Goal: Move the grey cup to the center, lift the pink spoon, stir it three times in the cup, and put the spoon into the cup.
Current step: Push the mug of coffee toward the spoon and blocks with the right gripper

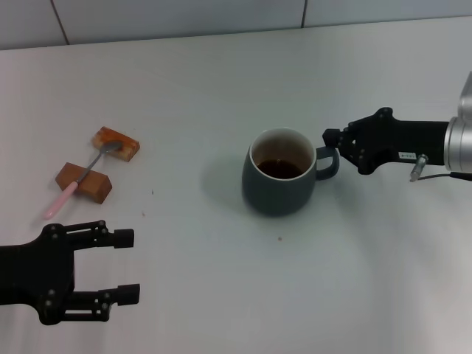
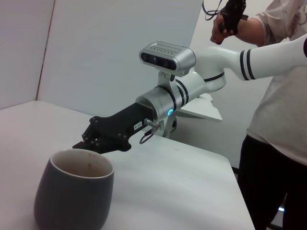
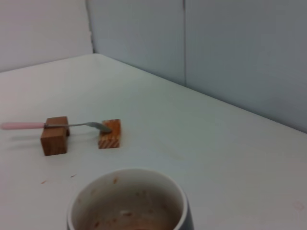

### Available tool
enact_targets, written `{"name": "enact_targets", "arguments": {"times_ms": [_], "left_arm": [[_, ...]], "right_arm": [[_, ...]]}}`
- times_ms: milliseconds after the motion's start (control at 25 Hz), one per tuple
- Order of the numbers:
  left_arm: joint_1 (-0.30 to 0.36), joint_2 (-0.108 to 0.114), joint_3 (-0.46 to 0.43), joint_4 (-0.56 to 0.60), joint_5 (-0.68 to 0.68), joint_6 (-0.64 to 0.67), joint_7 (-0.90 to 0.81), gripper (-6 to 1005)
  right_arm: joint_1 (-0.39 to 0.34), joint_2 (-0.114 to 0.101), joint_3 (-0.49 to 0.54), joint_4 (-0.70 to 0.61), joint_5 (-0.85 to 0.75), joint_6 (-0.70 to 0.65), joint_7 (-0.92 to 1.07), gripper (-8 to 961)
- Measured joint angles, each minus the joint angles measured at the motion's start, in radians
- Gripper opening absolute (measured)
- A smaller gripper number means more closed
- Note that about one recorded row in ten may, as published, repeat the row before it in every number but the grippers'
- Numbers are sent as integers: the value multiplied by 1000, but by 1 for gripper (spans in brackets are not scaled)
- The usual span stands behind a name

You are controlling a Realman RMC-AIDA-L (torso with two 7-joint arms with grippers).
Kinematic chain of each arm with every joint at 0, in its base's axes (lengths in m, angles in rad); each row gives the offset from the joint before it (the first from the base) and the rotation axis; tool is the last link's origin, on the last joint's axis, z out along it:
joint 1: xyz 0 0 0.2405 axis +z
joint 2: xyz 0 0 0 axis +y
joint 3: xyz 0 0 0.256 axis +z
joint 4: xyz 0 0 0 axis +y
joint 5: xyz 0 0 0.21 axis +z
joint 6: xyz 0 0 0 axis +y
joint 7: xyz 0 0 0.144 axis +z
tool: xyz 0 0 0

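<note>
The grey cup [image 1: 279, 181] stands upright near the middle of the table, with brown residue inside and its handle toward my right arm. It also fills the near part of the left wrist view [image 2: 72, 196] and the right wrist view [image 3: 127, 203]. My right gripper [image 1: 333, 141] is at the handle, shut but not around it; the left wrist view shows it just behind the rim [image 2: 88, 140]. The pink spoon [image 1: 70, 190] lies across two brown blocks at the left, bowl on the far block [image 3: 29, 125]. Nearer me than the spoon, my left gripper [image 1: 125, 267] hangs open and holds nothing.
Two brown wooden blocks [image 1: 116, 142] [image 1: 85, 181] carry the spoon. A wall runs along the far table edge. A person [image 2: 283, 120] stands beyond the table's right side, holding a controller. Bare white table lies between cup and blocks.
</note>
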Motion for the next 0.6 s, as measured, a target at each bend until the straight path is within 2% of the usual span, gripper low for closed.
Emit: {"name": "enact_targets", "arguments": {"times_ms": [600], "left_arm": [[-2, 0, -11, 0, 0, -3, 0, 784]], "right_arm": [[27, 0, -86, 12, 0, 0, 22, -1]]}}
